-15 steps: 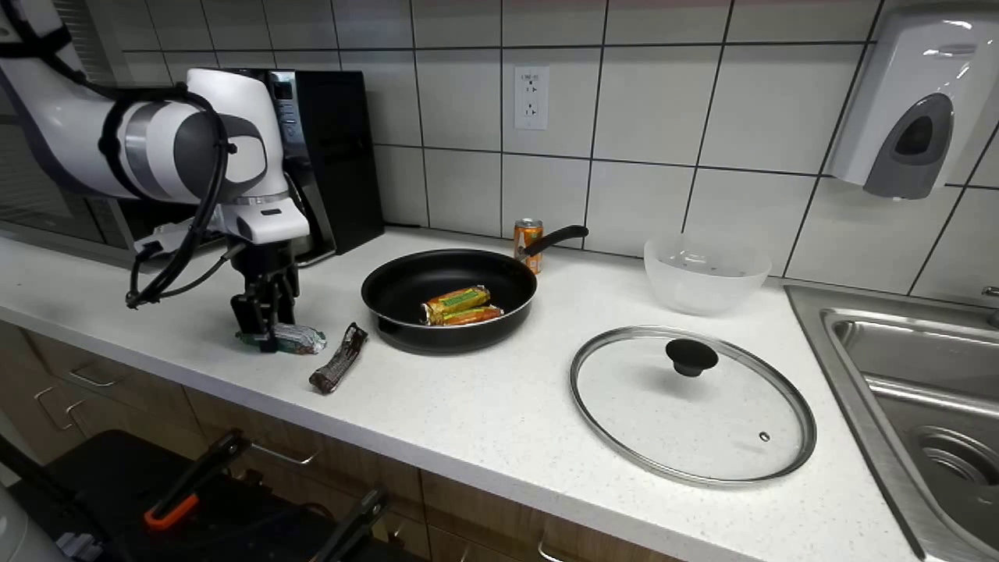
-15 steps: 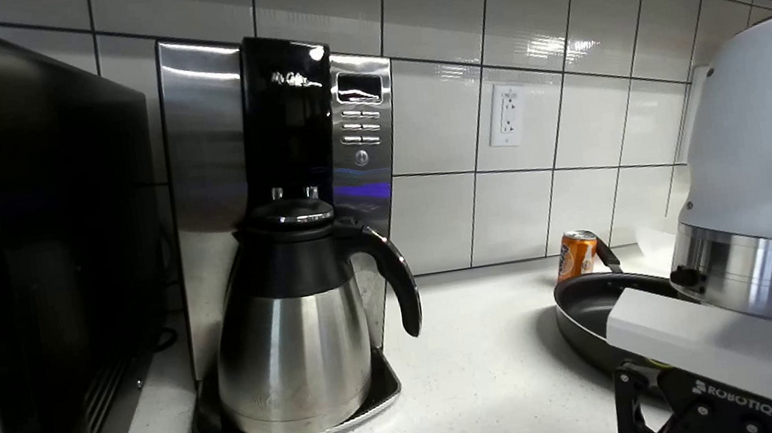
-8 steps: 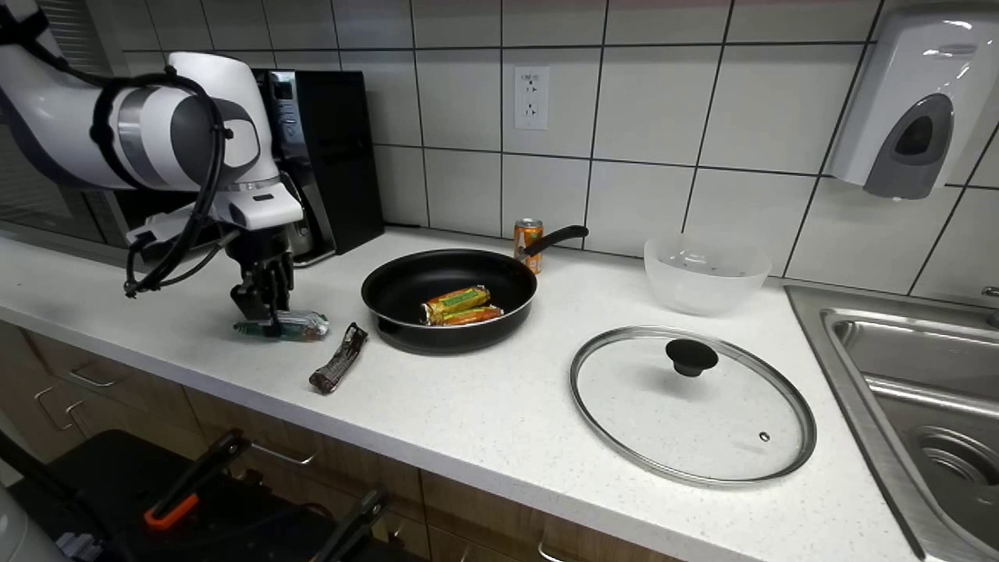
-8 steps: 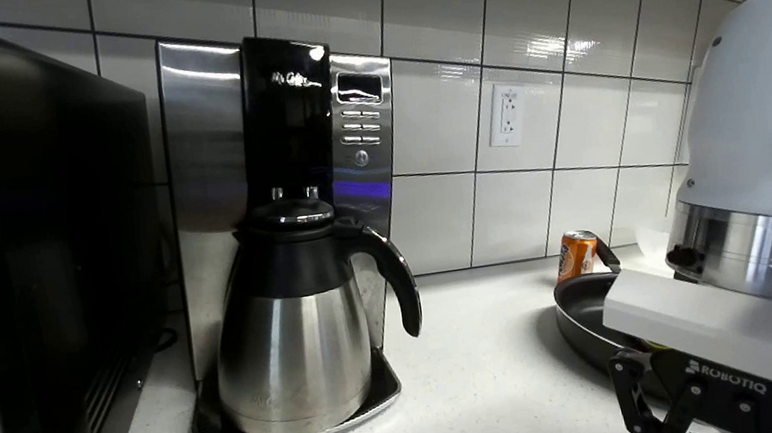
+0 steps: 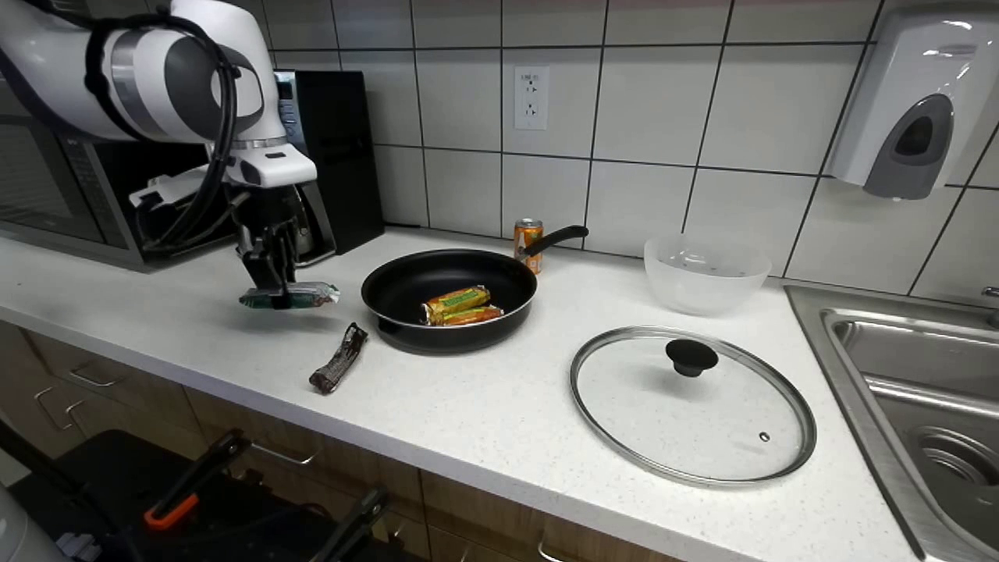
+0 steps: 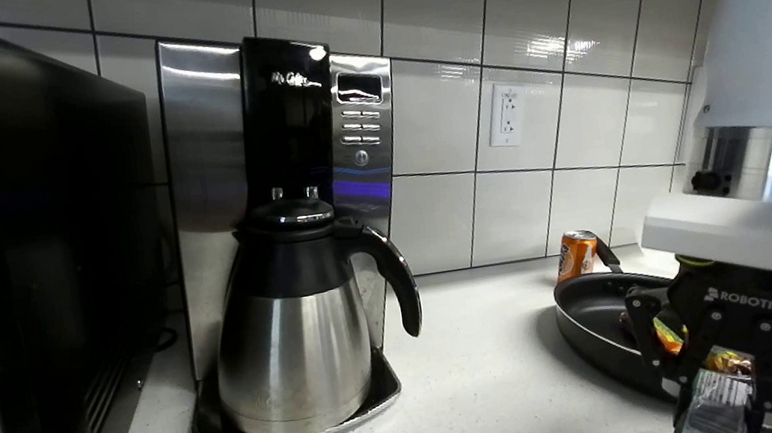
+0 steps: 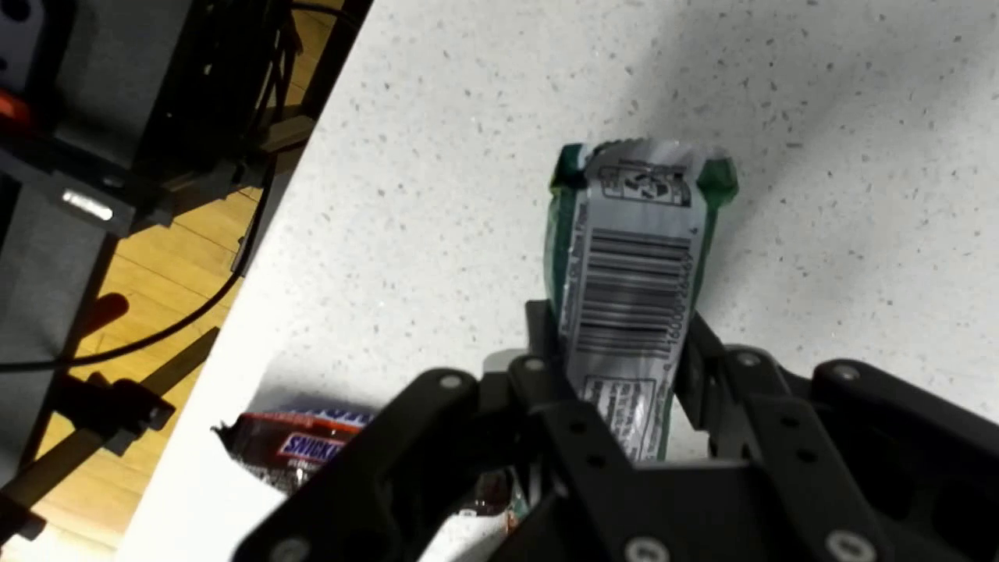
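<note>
Green-and-silver wrapped bar (image 7: 634,281) grasped in my hand (image 5: 280,298), clear of the counter (image 5: 468,421). I have the hand pointing down, bar roughly level, near the Snickers (image 5: 339,361).

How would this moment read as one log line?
fingers: closed on green-and-silver bar; position: above counter; Snickers bar: on counter near pan; pan contents: two yellow-orange bars

Wall (image 5: 460,97): glossy pale tile, dark grout. Outlet (image 5: 531,97): white, wall-mounted. Sink (image 5: 844,371): stainless steel. Dispenser (image 5: 909,94): white and grey, on the wall near the sink. Countertop (image 5: 484,421): white, speckled. Drawers (image 5: 484,507): wood-grain fronts, metal pulls. Floor (image 7: 179,257): yellowish boards, in the wrist view. Light: bright reflections (image 6: 546,47) on tile, in an exterior view.
</note>
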You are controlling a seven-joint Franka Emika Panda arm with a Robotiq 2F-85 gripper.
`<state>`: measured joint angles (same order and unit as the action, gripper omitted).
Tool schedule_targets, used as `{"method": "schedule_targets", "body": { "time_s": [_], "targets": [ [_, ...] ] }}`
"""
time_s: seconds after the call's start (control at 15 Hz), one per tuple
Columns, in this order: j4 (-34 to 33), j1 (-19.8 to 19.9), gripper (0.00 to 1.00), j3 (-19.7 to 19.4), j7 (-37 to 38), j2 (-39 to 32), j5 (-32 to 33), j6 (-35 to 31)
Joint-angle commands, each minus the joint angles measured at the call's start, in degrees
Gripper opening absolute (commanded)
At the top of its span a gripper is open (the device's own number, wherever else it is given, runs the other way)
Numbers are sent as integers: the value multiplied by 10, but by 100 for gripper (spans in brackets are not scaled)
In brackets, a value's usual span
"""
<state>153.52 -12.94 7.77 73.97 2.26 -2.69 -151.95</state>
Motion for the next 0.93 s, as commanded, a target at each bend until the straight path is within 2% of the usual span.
{"method": "schedule_targets", "body": {
  "time_s": [0.0,0.47,0.87],
  "targets": [
    [0,34,13,-10,-89,46,-6,52],
    [-39,91,13,-49,-254,27,6,79],
    [-101,114,13,-71,-377,-25,-11,82]
  ]
}}
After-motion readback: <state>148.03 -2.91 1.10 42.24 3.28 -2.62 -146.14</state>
